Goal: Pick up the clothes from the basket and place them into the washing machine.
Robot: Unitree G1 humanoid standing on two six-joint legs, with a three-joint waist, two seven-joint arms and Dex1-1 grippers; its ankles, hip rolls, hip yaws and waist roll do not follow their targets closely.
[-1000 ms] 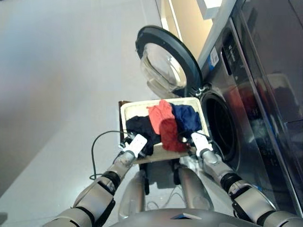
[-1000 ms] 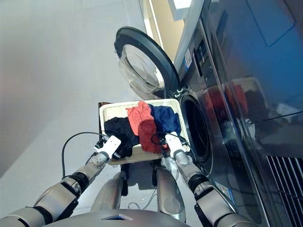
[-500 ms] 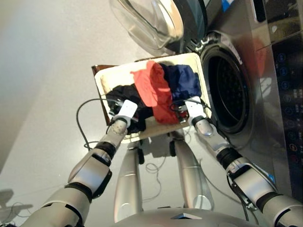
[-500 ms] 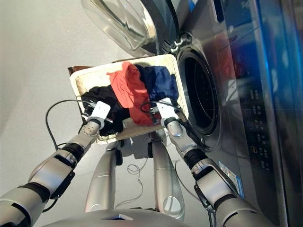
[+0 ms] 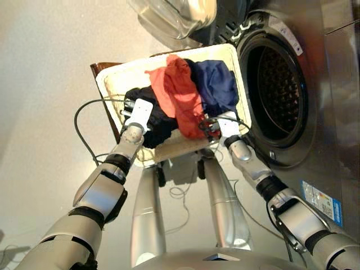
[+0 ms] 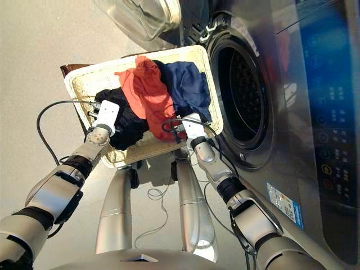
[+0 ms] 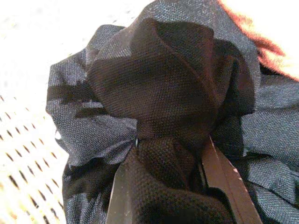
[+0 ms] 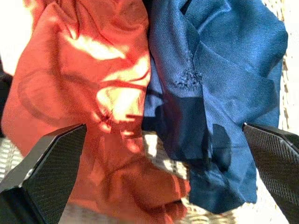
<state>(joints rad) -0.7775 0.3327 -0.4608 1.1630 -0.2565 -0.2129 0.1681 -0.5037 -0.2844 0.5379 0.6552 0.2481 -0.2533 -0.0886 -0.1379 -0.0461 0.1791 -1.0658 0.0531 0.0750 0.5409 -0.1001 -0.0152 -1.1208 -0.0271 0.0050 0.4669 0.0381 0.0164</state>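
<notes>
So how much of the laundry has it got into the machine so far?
None yet: the drum of the washing machine looks empty. The left gripper is shut on the black garment; the right gripper is open above the orange-red garment and navy garment. All three remain in the basket.

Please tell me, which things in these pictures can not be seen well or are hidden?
- Washing machine drum depth: dark in both eye views.
- Door: cut off by the top edge in the eye views.
- Basket floor: mostly covered by the black garment, the orange-red garment and the navy garment.
- Left gripper fingertips: buried in black cloth, left wrist view.
</notes>
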